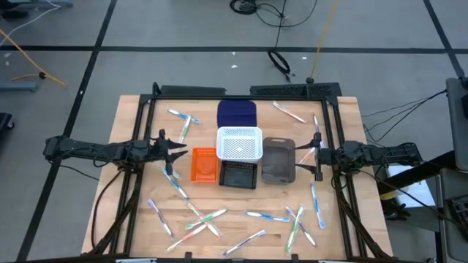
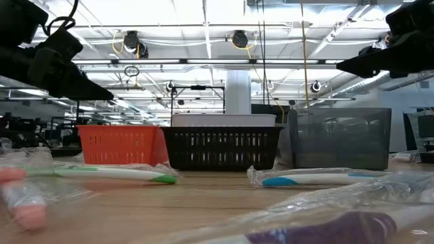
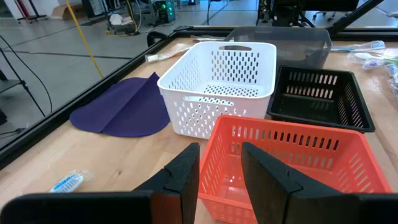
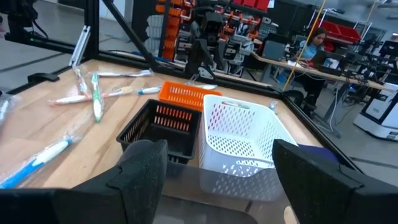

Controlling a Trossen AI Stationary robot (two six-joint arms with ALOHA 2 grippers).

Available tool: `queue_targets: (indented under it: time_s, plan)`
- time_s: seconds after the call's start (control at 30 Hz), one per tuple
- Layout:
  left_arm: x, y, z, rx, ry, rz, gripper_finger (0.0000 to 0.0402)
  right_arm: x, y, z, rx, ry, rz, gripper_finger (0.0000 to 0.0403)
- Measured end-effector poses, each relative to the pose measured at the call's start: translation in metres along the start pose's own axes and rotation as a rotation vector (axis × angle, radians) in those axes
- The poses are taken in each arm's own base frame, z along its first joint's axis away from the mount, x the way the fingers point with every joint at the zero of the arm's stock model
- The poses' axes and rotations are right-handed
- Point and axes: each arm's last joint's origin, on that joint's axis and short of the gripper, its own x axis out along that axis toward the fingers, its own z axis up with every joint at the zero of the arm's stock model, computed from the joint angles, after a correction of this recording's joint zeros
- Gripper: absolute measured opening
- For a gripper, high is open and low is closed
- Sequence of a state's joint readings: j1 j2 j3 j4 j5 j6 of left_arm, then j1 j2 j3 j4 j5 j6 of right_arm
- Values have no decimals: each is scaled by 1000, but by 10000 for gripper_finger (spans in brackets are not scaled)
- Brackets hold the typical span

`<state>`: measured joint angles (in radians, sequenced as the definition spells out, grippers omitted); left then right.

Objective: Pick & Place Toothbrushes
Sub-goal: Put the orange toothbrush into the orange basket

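Wrapped toothbrushes [image 1: 256, 216] lie scattered across the wooden tabletop [image 1: 131, 212], mostly along the near edge, with a few at the far corners, none seen in any bin, so the sorting looks barely begun. The left tool [image 1: 180, 149] hovers just left of the orange bin [image 1: 204, 164], its arm stretched level from the left side; its fingers [image 3: 186, 180] stand partly apart with nothing between them, probably poised over the bin rather than reaching for a brush. One toothbrush [image 1: 174, 181] lies just near-side of this tool. Ahead of it the bins cluster in the middle: orange, then white [image 1: 240, 143] and black [image 1: 239, 174], with a blue cloth [image 1: 237, 113] behind. Beyond them sits the grey bin [image 1: 278, 159], directly in front of the right tool [image 1: 306, 155], which hangs wide open and empty, its arm level from the right side, seemingly waiting.
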<state>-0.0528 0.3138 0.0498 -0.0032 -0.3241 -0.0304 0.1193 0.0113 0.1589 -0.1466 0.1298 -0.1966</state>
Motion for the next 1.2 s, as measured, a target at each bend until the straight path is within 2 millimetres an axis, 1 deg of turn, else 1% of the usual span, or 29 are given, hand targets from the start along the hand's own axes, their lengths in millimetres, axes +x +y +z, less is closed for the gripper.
queue_targets:
  time_s: [0.2, 0.4, 0.53, 0.7, 0.83, 0.93, 1.03, 1.2]
  plan:
    - [0, 0, 1, -3, -9, 0, 120, 0, 0, 2, 15, -13, -2, 281]
    - [0, 0, 2, -8, -23, -1, 120, 0, -1, 5, 161, -44, -5, 281]
    - [0, 0, 3, -30, -34, -1, 120, 1, -2, 11, 257, -155, -12, 281]
    - [0, 0, 6, -58, -59, -3, 120, 1, -5, 14, 253, -264, -102, 281]
    - [0, 0, 9, -90, -85, -9, 120, 2, -5, 13, 265, -315, -112, 281]
    - [0, 0, 9, -87, -85, -9, 120, 0, -6, 17, 273, -363, -116, 281]
    - [0, 0, 9, -103, -86, -10, 120, 0, -6, 17, 276, -367, -112, 281]
    - [0, 0, 9, -109, -86, -10, 120, 0, -6, 17, 330, -378, -102, 281]
